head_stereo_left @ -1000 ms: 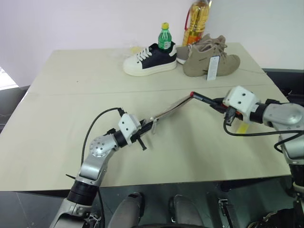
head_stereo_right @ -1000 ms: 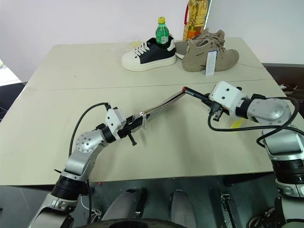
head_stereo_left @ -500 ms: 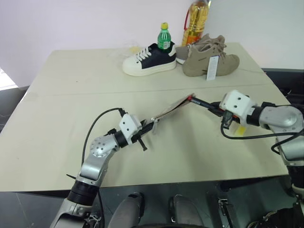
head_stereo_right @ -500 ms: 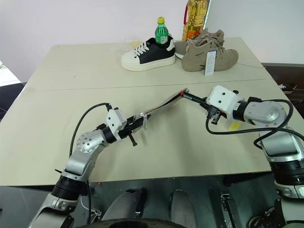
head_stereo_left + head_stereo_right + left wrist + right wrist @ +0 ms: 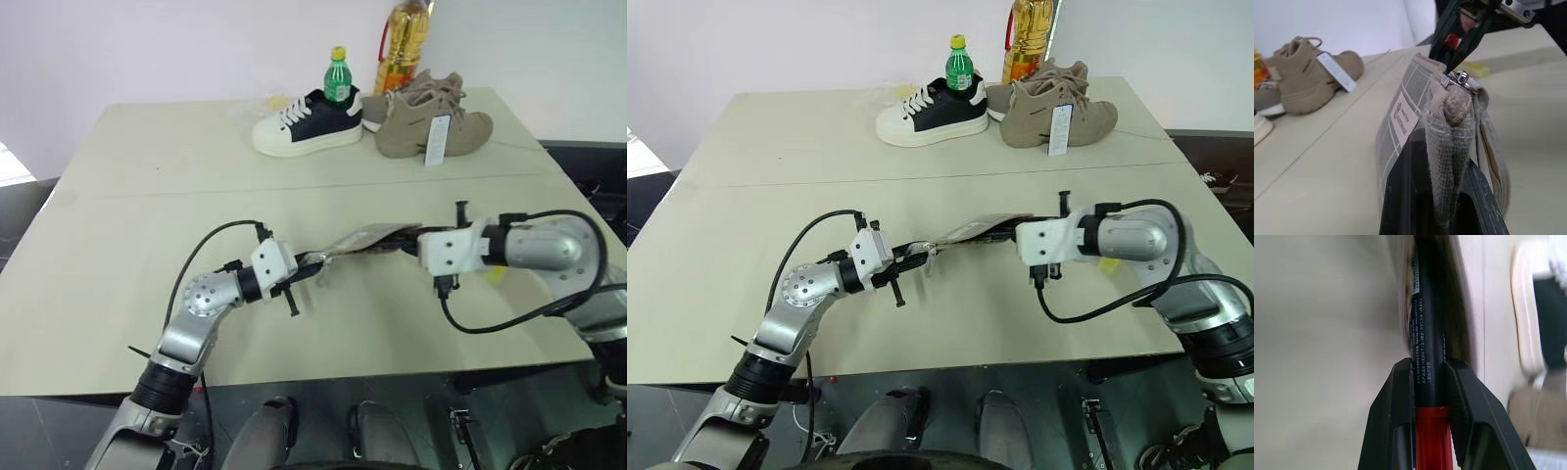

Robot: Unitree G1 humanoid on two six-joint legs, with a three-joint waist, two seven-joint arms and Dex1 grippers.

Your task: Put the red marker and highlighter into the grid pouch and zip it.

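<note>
R pincer (image 5: 1429,382) clamped on red marker (image 5: 1426,333), tip well inside grid pouch (image 5: 1415,105); L pincer (image 5: 1442,205) shut on pouch end, held above worktop (image 5: 147,196). Step: inserting marker; next prob. push deeper, release. Highlighter (image 5: 1474,69) lies on worktop right of pouch.

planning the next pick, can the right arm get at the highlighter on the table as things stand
Probably not yet. The right gripper is shut on the red marker, feeding it into the grid pouch that the left gripper holds. The highlighter lies free on the table beside that arm.
</note>
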